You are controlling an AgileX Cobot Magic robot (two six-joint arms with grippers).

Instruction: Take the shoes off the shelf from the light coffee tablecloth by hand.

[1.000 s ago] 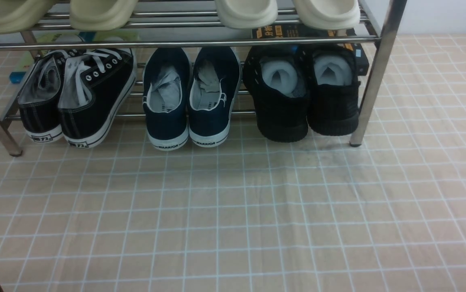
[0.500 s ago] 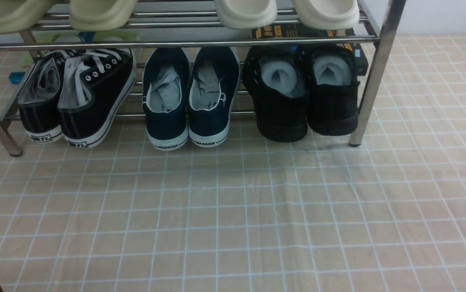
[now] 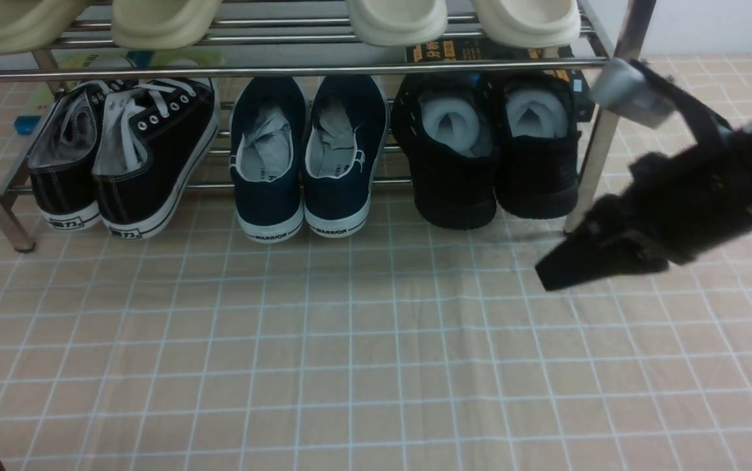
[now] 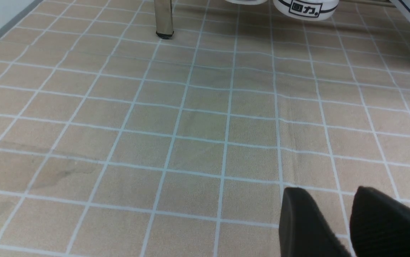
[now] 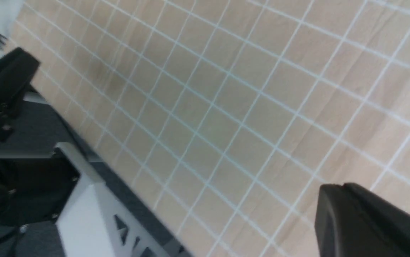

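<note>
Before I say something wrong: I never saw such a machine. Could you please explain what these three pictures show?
It is a robot with two arms, each ending in a two-fingered gripper. The wide picture looks forward from between the arms. The other two come from cameras on the wrists. A chrome shelf stands on a beige checked tablecloth. Its lower tier holds three pairs: black canvas shoes, navy shoes and the all-black shoes. Pale slippers sit above. The right gripper, shut and empty, hangs near the shelf's right leg. The left gripper, slightly open, holds nothing and is over bare cloth.
</note>
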